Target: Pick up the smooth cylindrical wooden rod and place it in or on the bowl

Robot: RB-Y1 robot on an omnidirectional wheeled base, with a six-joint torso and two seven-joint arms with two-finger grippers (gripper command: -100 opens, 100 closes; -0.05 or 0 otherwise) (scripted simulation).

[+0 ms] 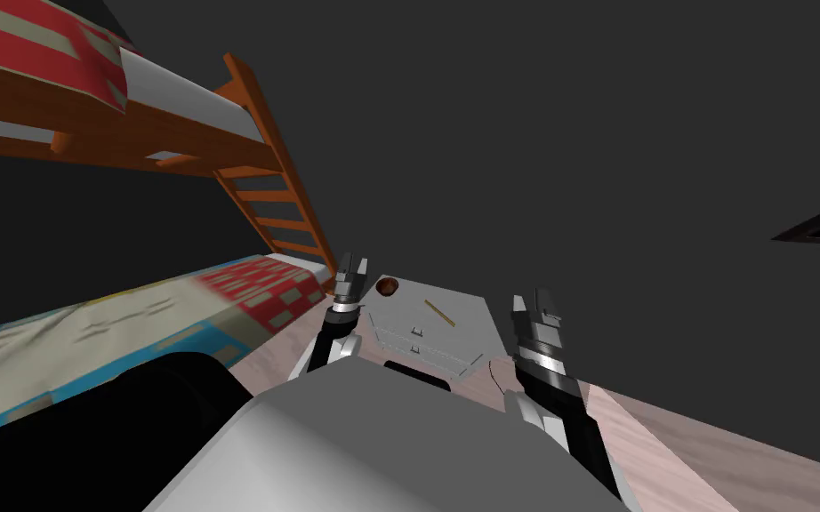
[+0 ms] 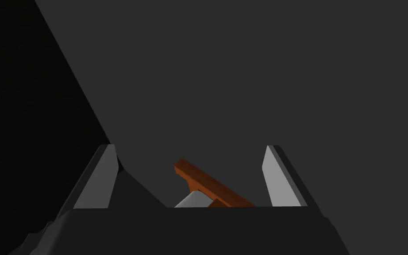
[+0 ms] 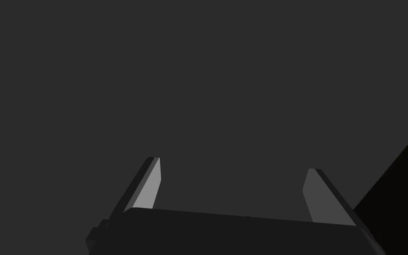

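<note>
One thin, straight, pale wooden rod (image 1: 439, 313) lies flat on the smooth grey top of a low drawer unit (image 1: 469, 316), apart from the small round brown bowl (image 1: 387, 287) at that top's corner. My left gripper (image 1: 352, 269) hangs just beside the bowl and my right gripper (image 1: 543, 304) off the unit's other side. Both jaws stand wide and empty. An orange-brown slatted bunk ladder (image 1: 279, 204) stands to the left.

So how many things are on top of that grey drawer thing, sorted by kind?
Brown bowl: 1
Thin tan rod: 1
Total on the grey drawer unit: 2
</note>
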